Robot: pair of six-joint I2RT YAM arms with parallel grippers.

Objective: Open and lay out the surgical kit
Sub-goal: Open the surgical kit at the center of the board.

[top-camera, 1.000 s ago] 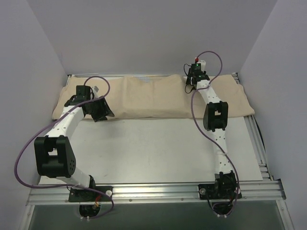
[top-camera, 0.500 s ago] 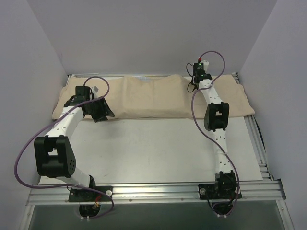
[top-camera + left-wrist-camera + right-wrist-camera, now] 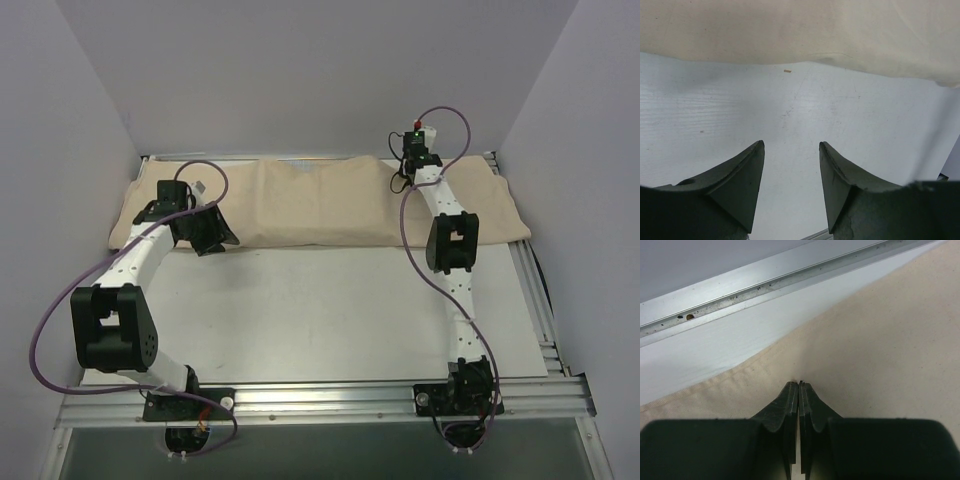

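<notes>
While folded shut, lies as one long, low bundle along the far edge of the tabletop (image 3: 320, 310), reaching nearly from the far left corner to the far right corner.

Item: surgical kit, outermost layer only on show, namely the cloth wrap (image 3: 320, 195); beige, woven, matte. Shows nothing of the contents.

Handling, judged: soft and limp, light by itself, apt to drape and drag rather than slide as one piece. Grippy weave, not slippery. Not fragile as cloth, though probably hiding stiffer, heavier metal, liable to shift or spill under a fast lift.

Hold points, judged: hems and corners, pinched thin between fingertips. Best at the loose far hem beside the aluminium rail (image 3: 790, 275), and at the near hem towards the far left corner. Calls for peeling flaps outward and low, never scooping from the middle.

Left pincer (image 3: 791, 143): released, jaws standing apart. Hovers above bare tabletop just short of the near hem, close to the far left corner. Touches nothing.

Right pincer (image 3: 799, 383): clenched, fingertips pressed together at the far hem towards the far right corner, near the rail. Sits down on the fabric. Cannot tell if pinching a fold of cloth or merely pressing on it.
</notes>
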